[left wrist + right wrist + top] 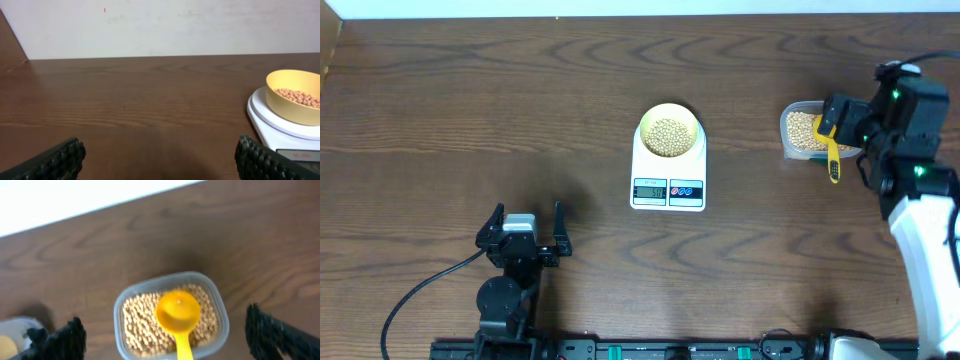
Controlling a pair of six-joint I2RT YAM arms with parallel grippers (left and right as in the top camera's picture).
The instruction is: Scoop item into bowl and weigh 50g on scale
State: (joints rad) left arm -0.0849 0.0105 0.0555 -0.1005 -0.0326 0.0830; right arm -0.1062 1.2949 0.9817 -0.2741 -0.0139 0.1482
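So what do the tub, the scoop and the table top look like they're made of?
The tub looks like clear, slightly frosted plastic: the beans show through its wall. The scoop seems glossy yellow plastic, smooth, with a soft highlight in its cup. The table shows dark brown wood grain with a low sheen; solid wood or laminate cannot be told.

The left arm is mostly black. Left gripper [528,218] has knobbly black finger pads [55,161] and a black cable trailing off; right arm [930,240] has a white shell with green lights.
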